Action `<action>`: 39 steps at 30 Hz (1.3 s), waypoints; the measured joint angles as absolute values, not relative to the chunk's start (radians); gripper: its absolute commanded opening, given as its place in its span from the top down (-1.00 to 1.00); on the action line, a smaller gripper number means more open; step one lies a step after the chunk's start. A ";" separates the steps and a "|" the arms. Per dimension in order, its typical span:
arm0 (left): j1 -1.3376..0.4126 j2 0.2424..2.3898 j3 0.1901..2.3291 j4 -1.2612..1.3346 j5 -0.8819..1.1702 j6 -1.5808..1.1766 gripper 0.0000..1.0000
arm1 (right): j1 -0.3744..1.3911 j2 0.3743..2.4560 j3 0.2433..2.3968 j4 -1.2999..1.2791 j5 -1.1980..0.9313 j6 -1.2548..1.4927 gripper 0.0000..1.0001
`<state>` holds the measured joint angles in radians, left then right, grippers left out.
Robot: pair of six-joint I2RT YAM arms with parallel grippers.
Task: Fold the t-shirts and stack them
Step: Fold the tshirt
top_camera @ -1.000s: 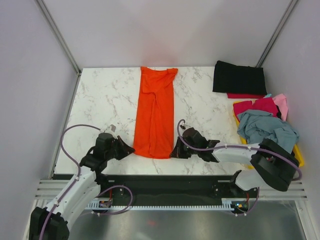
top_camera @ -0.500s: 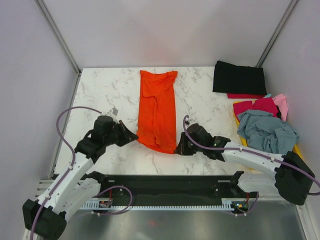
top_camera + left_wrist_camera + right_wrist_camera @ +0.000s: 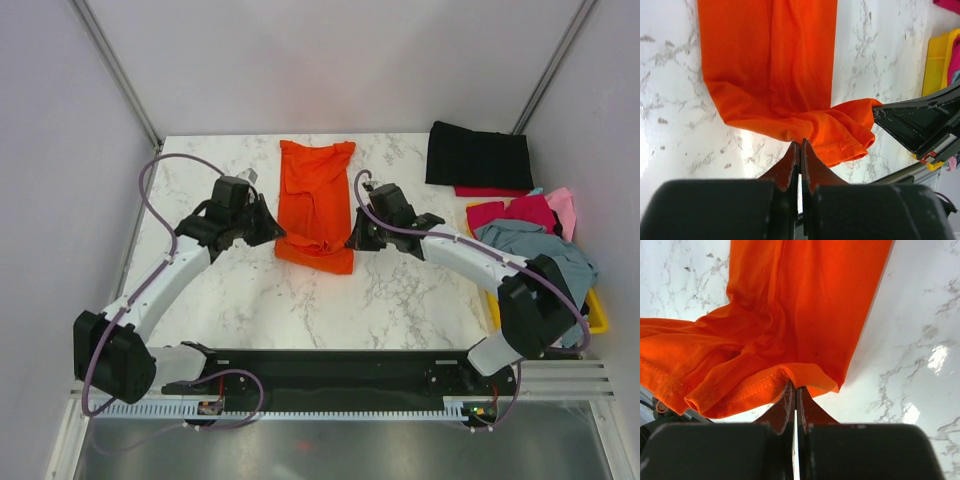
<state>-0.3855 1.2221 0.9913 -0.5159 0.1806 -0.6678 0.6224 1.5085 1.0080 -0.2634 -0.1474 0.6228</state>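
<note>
Grippers on both arms are clamped on the orange shirt [image 3: 316, 195], which lies as a long narrow strip on the marble table [image 3: 400, 290]. Its far end rests flat. Its near end is raised and doubled back over its own middle, so a bunched fold of cloth hangs between the two arms.

The left gripper [image 3: 272, 232] is at the shirt's left near corner and the right gripper [image 3: 352, 240] at its right near corner. In the left wrist view the left gripper [image 3: 800, 145] has its fingers pressed together with the orange edge nipped at their tips. The right gripper's dark tip [image 3: 882, 112] meets the stitched hem across the fold. In the right wrist view the right gripper [image 3: 793, 388] is likewise closed, the hem caught between its tips and the cloth [image 3: 805, 305] spreading flat beyond.

Right of the orange shirt, by the table's far corner, a folded black shirt [image 3: 478, 155] lies on a red shirt [image 3: 490, 191]. Nearer than those, a crimson shirt [image 3: 510, 213], a pink shirt [image 3: 563, 208] and a grey-blue shirt [image 3: 530, 255] are heaped loosely in a yellow bin [image 3: 598, 312].
</note>
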 measured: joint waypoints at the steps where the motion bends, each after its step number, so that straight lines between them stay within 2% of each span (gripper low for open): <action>1: -0.385 1.251 1.016 -0.516 0.175 -0.661 0.96 | 0.607 1.533 1.032 -0.266 -0.160 0.607 1.00; 11: -0.348 1.480 1.180 -0.511 0.109 -0.607 0.96 | 0.509 1.771 1.324 -0.355 -0.239 0.481 1.00; 20: -0.282 1.670 1.329 -0.509 0.130 -0.569 0.96 | 0.449 1.933 1.532 -0.409 -0.297 0.429 1.00; 35: -0.220 1.950 1.578 -0.507 0.262 -0.529 0.94 | 0.402 2.103 1.668 -0.453 -0.334 0.413 1.00; 37: -0.215 1.975 1.599 -0.507 0.275 -0.528 0.92 | 0.399 2.121 1.685 -0.453 -0.338 0.414 0.93; 39: -0.212 2.004 1.618 -0.506 0.287 -0.528 0.88 | 0.395 2.141 1.704 -0.457 -0.341 0.414 0.53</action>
